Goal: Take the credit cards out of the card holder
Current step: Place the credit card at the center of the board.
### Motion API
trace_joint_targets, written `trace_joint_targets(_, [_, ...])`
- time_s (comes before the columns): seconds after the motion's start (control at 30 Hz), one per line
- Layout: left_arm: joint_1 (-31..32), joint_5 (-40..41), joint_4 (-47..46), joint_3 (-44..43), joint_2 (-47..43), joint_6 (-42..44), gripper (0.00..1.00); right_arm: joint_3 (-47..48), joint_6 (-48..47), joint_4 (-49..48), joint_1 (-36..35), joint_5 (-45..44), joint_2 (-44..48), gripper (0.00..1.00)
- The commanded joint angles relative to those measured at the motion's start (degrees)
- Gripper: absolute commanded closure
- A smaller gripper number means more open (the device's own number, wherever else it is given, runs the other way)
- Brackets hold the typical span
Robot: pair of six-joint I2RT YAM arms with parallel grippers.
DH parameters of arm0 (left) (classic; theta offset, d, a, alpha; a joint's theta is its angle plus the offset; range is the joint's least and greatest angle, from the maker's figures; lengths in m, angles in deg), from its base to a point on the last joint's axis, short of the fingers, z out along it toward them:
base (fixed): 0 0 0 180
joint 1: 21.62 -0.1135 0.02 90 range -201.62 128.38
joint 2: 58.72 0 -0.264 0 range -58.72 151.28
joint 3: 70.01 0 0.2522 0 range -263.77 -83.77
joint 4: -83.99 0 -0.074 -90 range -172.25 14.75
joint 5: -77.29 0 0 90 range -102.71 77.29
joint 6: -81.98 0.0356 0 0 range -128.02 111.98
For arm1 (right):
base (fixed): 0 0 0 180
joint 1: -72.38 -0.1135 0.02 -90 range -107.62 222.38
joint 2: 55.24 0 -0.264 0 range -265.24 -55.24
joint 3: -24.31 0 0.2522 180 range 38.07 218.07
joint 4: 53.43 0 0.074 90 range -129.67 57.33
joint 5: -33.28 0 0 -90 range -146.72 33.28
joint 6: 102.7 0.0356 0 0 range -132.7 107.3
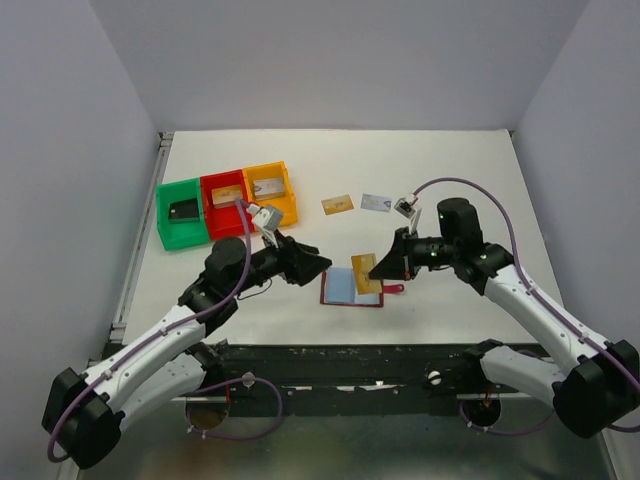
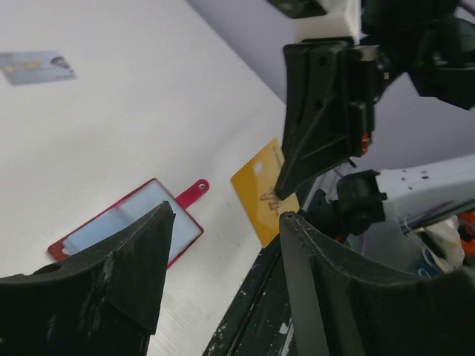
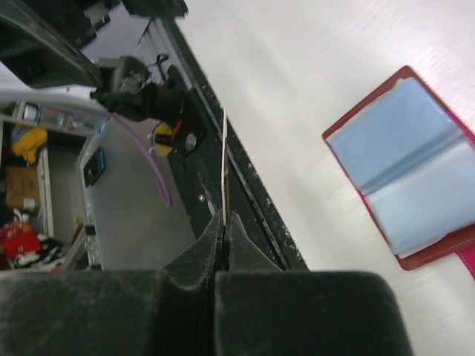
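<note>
Assessed as a robotics lab test cell. White table [image 1: 450, 160] boxed in by plain grey panels [image 1: 60, 150]; two robot arms [image 1: 530, 300] bolted to a dark rail [image 1: 380, 365]; exposed purple cabling [image 1: 462, 181]; coloured bins [image 1: 185, 242]; cardboard box [image 3: 22, 185] and clutter on the floor beyond.

- The right gripper [image 1: 376, 274], pinching a gold card [image 1: 362, 266], hangs at the card holder's [image 1: 340, 288] right side and blocks it.
- The left gripper [image 1: 322, 264] sits just left of it, jaws apart.
- Bare table [image 1: 450, 170] gives room back right.
- Three bins [image 1: 225, 205] fill the back left.
</note>
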Motion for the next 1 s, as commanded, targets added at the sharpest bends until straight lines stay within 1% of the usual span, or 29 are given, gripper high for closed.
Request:
trace_joint_targets(0.0, [-2.60, -20.21, -1.00, -3.65, -0.62, 3.31, 0.31, 3.61, -5.71, 5.14, -3.97, 5.62, -0.02, 1.00])
trace_joint_targets(0.1, [-3.66, -28.03, -0.55, -5.67, 1.57, 4.45, 0.31, 8.27, -10.55, 14.18, -7.84, 3.86, -1.95, 1.00])
trace_joint_targets(0.17, [-3.83, -33.48, -0.90, -6.99, 3.33, 4.89, 0.32, 10.74, -13.19, 19.20, -10.13, 1.15, -2.75, 1.00])
trace_joint_targets(0.23, [-3.83, -37.79, 0.15, -8.75, 5.00, 6.29, 0.34, 12.06, -14.60, 22.11, -11.28, -0.62, -2.93, 1.00])
trace_joint_targets(0.3, [-3.75, -39.82, 3.04, -10.33, 6.76, 8.40, 0.36, 13.12, -15.39, 23.96, -12.07, -1.85, -2.84, 1.00])
trace_joint_targets(0.43, [-3.75, -40.97, 6.04, -11.83, 9.22, 10.78, 0.39, 14.70, -16.98, 26.43, -13.39, -2.91, -2.84, 1.00])
trace_joint_targets(0.53, [-3.40, -42.64, 5.16, -12.09, 10.98, 10.26, 0.41, 16.10, -17.77, 27.92, -14.09, -3.61, -3.63, 1.00])
trace_joint_targets(0.67, [-2.08, -41.33, 7.45, -12.80, 12.91, 12.80, 0.42, 17.86, -18.91, 28.89, -14.80, -3.88, -5.12, 1.00])
trace_joint_targets(0.83, [-0.32, -40.36, 7.98, -13.67, 14.76, 13.68, 0.42, 20.15, -18.91, 30.21, -16.11, -4.14, -6.53, 1.00])
trace_joint_targets(0.87, [-0.23, -40.27, 8.06, -13.76, 15.11, 13.86, 0.42, 20.59, -20.65, 30.39, -16.29, -4.40, -6.88, 1.00])
trace_joint_targets(0.97, [0.65, -40.53, 8.41, -14.38, 15.82, 14.38, 0.44, 21.21, -20.76, 30.65, -16.73, -4.58, -7.23, 0.99])
